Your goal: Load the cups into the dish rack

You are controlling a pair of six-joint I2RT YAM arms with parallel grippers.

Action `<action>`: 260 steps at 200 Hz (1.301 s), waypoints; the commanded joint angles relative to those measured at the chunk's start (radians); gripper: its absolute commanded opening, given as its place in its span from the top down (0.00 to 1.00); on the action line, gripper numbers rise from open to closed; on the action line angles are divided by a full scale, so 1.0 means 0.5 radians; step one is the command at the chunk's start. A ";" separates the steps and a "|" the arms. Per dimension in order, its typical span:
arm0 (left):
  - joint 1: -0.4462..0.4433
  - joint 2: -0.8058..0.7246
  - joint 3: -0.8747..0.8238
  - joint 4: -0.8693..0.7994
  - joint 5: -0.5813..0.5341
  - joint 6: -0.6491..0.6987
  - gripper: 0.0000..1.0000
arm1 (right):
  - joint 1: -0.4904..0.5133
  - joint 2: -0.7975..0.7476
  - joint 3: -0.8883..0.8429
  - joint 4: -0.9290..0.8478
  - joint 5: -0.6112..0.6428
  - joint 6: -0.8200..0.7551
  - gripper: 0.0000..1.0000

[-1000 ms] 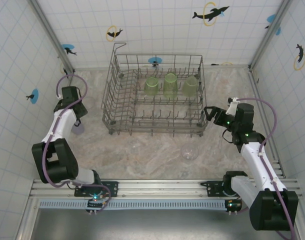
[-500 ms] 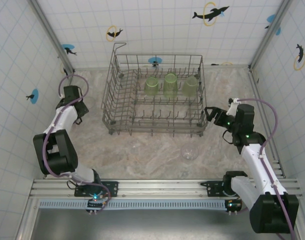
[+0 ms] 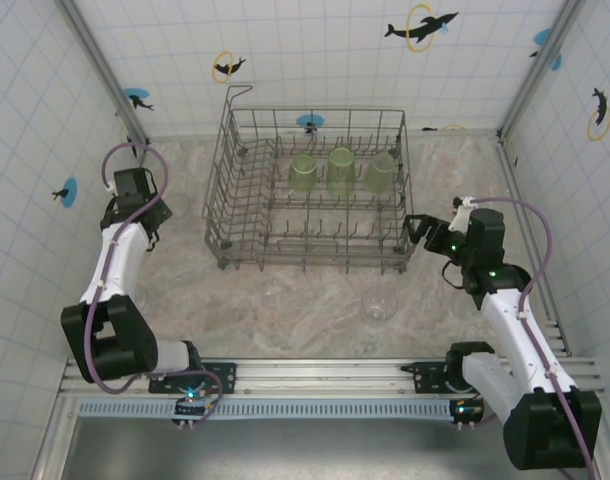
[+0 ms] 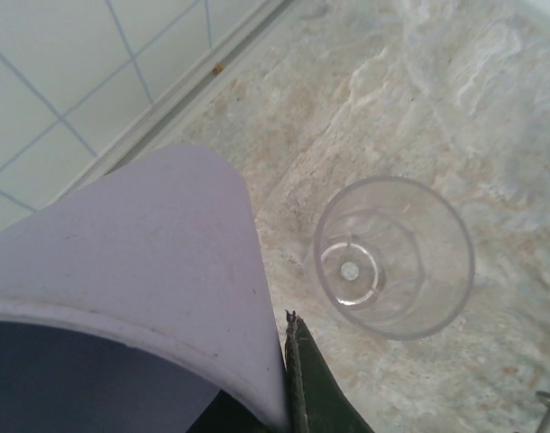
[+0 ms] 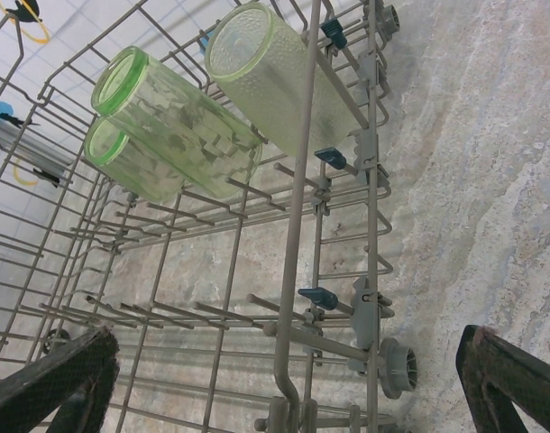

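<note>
Well, the left gripper (image 3: 140, 212) is pinched onto the wall of the lavender tumbler (image 4: 140, 262) close to the left wall, and a clear glass (image 4: 392, 257) stands upright on the marble table (image 3: 235, 320) just beside it. The right gripper (image 3: 417, 232) hangs with fingers spread wide at the near right corner of the dish rack (image 3: 220, 200), where three green tumblers (image 3: 341, 168) lie tilted in a row toward the far side. A second clear glass (image 3: 378, 305) stands on the table in front of the rack.
</note>
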 commanded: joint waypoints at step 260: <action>0.010 -0.716 -0.379 0.895 0.777 -0.416 1.00 | 0.522 0.246 0.254 0.193 0.288 0.078 0.00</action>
